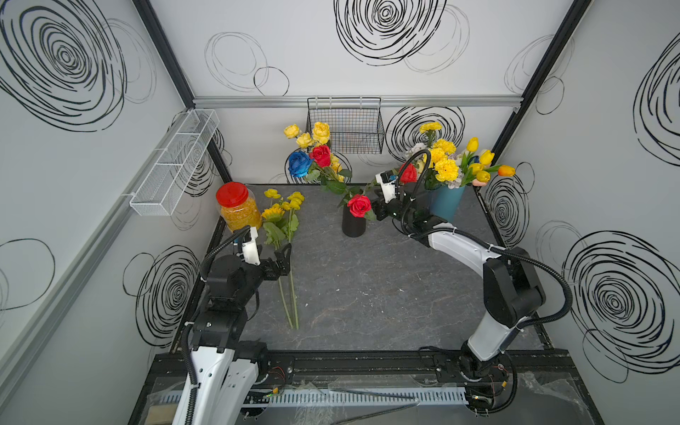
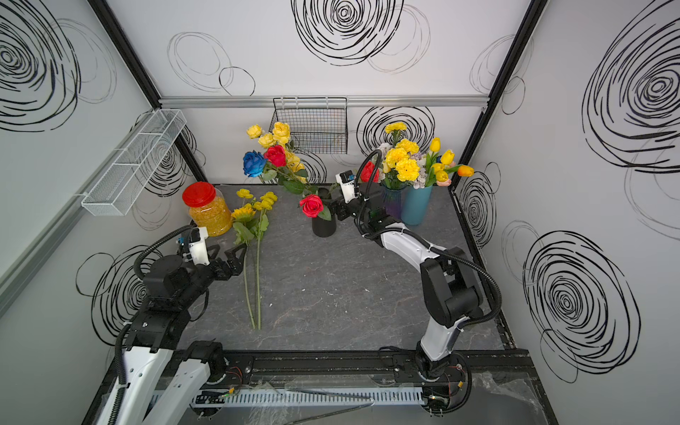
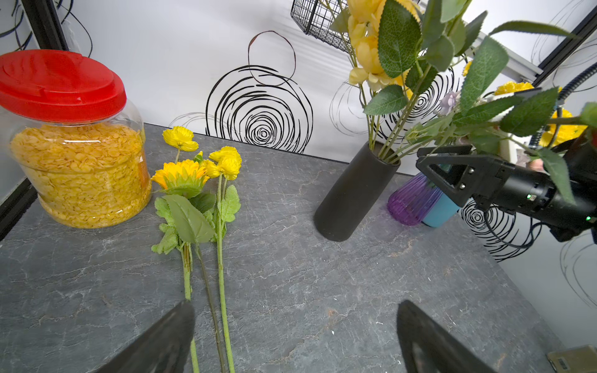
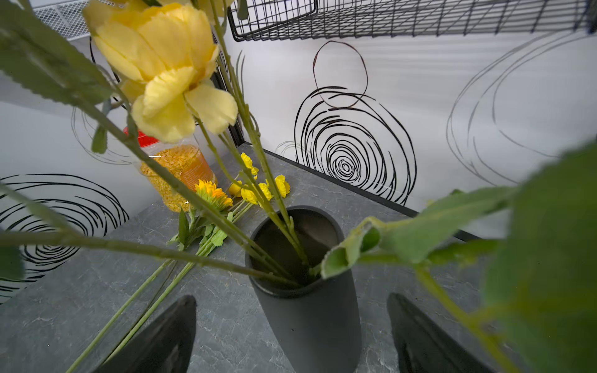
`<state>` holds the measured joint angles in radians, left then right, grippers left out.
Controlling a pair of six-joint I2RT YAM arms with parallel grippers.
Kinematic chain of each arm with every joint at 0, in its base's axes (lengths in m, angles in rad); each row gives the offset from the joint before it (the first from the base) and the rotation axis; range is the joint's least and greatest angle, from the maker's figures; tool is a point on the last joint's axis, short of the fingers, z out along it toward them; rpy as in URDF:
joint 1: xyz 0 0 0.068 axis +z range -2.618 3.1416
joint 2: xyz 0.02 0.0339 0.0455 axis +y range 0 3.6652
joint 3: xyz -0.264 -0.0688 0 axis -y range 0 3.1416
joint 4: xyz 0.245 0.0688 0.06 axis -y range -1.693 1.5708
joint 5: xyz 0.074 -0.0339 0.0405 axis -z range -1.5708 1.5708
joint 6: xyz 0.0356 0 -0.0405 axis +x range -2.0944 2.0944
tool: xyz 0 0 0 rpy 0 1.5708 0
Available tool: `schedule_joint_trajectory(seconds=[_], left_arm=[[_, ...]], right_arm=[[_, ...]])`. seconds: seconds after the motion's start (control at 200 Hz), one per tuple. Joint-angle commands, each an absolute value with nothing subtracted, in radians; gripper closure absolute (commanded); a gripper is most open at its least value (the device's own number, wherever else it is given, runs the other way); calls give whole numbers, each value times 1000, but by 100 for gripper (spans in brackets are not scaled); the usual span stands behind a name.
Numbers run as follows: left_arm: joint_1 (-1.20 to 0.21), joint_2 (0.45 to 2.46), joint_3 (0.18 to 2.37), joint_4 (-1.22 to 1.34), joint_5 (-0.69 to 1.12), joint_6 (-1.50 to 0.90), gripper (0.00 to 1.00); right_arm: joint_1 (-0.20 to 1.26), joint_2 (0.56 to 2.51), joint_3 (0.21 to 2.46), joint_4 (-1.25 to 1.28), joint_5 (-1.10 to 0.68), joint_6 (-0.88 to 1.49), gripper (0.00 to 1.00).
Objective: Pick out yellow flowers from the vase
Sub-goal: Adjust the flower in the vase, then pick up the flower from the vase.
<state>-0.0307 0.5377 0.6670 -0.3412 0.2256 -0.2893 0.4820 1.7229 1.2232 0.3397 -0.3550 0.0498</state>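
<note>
Flatly, papery yellow flowers [image 1: 283, 209] lie on the veined, slate-like tabletop [image 1: 368, 287].

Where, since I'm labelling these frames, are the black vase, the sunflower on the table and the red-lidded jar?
black vase [image 1: 352, 226]: in a top view, on its bare side wall.
sunflower [image 3: 179, 172]: left wrist view, on the yellow petals.
red-lidded jar [image 1: 232, 194]: in a top view, on the red lid.

Surfaces: table [image 3: 323, 290]: grey stone-look, matt, veined | black vase [image 4: 310, 323] just ahead of right gripper [image 4: 291, 299]: matt, smooth | jar [image 3: 80, 174] ahead-left of left gripper [image 3: 295, 303]: clear glossy plastic, red ribbed lid [image 3: 58, 84] | yellow flowers [image 3: 181, 174]: cloth petals, plastic stems | purple vase [image 3: 410, 206]: translucent, ribbed, glossy | wire basket [image 1: 346, 128]: black metal
</note>
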Motion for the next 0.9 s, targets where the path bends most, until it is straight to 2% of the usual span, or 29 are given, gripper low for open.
schedule_joint_trajectory(seconds=[0.0,0.095,0.26,0.445,0.59,0.756,0.891], left_arm=[[-20,538,658,-296,241,-297,1],[-16,535,658,-295,241,-296,1],[-15,533,658,-294,244,-296,1],[-12,533,658,-294,247,-296,1],[-13,526,657,-295,246,-299,1],[-14,523,657,-295,247,-299,1],[-15,517,657,-296,244,-298,1]], right_arm=[[482,1648,1186,329,-404,20,5],[483,1605,1160,308,-456,8,11],[479,1531,1145,250,-464,-4,39],[480,1504,1201,192,-496,-17,43],[477,1522,1268,169,-480,-3,51],[474,1601,1399,127,-470,-6,57],[457,1728,1552,66,-490,-25,58]])
